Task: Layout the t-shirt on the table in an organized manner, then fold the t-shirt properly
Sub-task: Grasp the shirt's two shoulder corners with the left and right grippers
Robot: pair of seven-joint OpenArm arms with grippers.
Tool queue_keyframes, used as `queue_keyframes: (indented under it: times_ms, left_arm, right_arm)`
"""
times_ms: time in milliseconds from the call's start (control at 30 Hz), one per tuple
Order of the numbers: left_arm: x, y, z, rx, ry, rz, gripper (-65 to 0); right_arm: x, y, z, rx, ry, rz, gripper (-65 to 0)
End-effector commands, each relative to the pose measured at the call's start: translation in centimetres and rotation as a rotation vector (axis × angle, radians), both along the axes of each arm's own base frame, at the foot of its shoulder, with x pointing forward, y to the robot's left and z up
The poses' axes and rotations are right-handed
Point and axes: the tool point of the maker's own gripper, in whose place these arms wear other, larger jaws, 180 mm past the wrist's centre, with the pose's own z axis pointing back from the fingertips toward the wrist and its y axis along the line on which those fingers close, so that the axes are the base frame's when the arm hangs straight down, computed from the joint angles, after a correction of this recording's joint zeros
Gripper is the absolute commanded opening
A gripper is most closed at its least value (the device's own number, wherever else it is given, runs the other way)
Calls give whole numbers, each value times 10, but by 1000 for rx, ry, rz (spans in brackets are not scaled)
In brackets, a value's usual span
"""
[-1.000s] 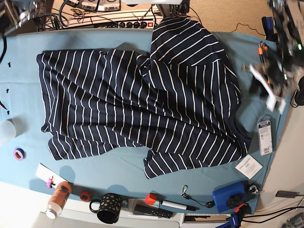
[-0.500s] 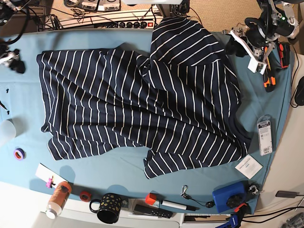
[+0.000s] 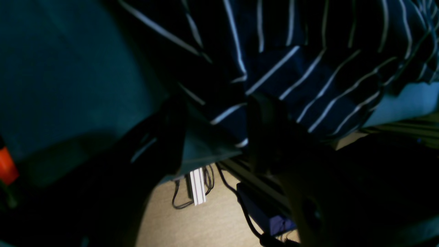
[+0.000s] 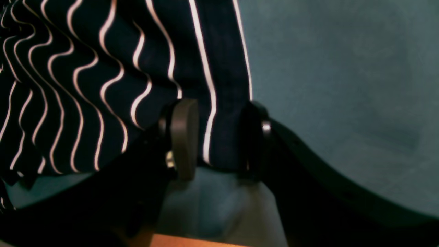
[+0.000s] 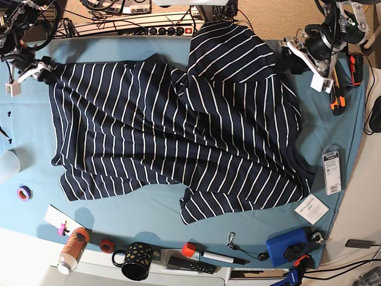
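The navy t-shirt with thin white stripes lies spread but rumpled on the teal table, one part draped over the far edge. At its far-left corner, my right gripper stands open. In the right wrist view the shirt's edge runs between the two fingers of that gripper. My left gripper is at the shirt's far-right edge. In the dark left wrist view this gripper is open, with striped fabric and the table's edge between its fingers.
Along the near edge stand a bottle, a black mug, a marker and a blue box. A packet, a white card and orange-handled tools lie at the right. Cables run behind the table.
My right gripper has come in from the far left onto the shirt's corner and opened wider. My left arm swung from the table's right side up to the shirt's far-right edge.
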Motion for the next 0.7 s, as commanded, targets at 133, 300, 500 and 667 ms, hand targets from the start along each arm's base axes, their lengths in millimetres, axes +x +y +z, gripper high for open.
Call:
queue_keyframes:
  times_ms: [133, 300, 500, 667]
  left_arm:
    - [3, -5, -1, -69, -18, 19, -358]
    - [7, -6, -11, -104, -23, 36, -358]
    - [23, -16, -11, -199, -28, 25, -358]
    - [29, -22, -6, -230, -43, 18, -358]
  right_arm:
    - [9, -9, 15, -31, -46, 3, -421]
    - [9, -9, 16, -29, -49, 3, -421]
    - [9, -9, 16, -30, -47, 4, -421]
    - [9, -10, 17, -33, -51, 2, -421]
